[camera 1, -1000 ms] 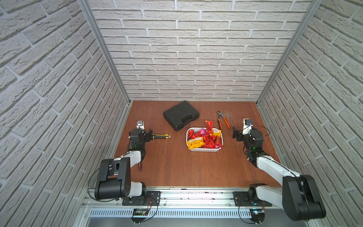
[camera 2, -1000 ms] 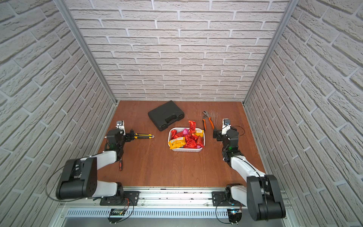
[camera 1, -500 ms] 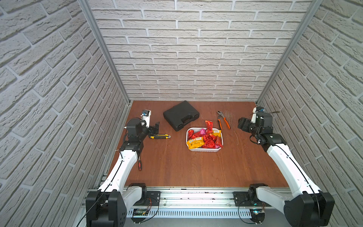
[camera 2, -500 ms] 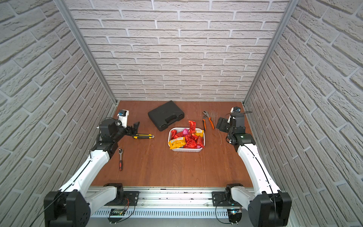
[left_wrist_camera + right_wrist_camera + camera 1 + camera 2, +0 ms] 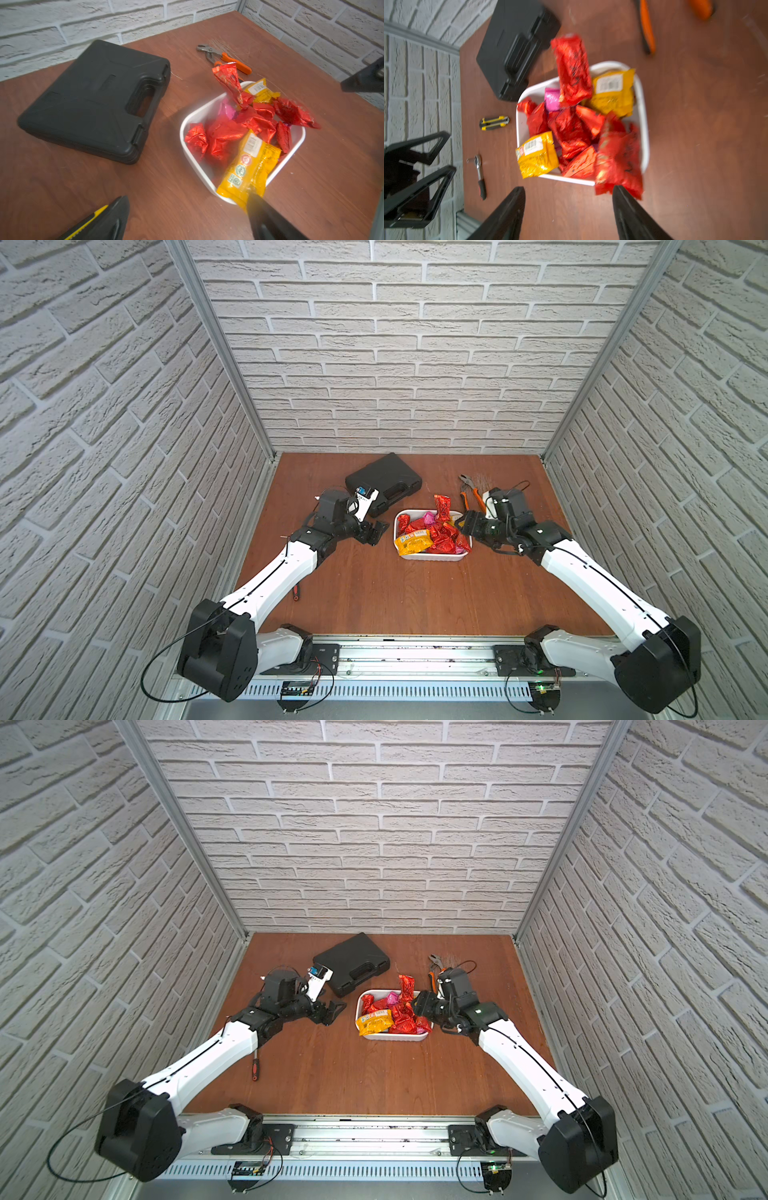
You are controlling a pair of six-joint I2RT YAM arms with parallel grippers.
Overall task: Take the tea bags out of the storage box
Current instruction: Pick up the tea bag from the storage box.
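Note:
The white storage box (image 5: 432, 559) sits mid-table, heaped with crinkly tea bags (image 5: 440, 533), mostly red, with pink and yellow among them. One red bag (image 5: 442, 507) stands up over the far rim. My left gripper (image 5: 376, 531) hovers open just left of the box, one fingertip close to a yellow bag (image 5: 249, 164) that hangs over the rim (image 5: 187, 124). My right gripper (image 5: 462, 526) is open at the box's right side, next to a red bag (image 5: 618, 166) that overhangs the rim (image 5: 644, 116). Neither gripper holds anything.
A black hard case (image 5: 384, 483) lies behind and left of the box. Orange-handled pliers (image 5: 469, 493) lie behind and right of it. A yellow utility knife (image 5: 494, 123) and a ratchet (image 5: 479, 172) lie on the left side, under my left arm.
Both arms have unfolded from near the front and reached in to the box's two sides. The right jaws have narrowed somewhat.

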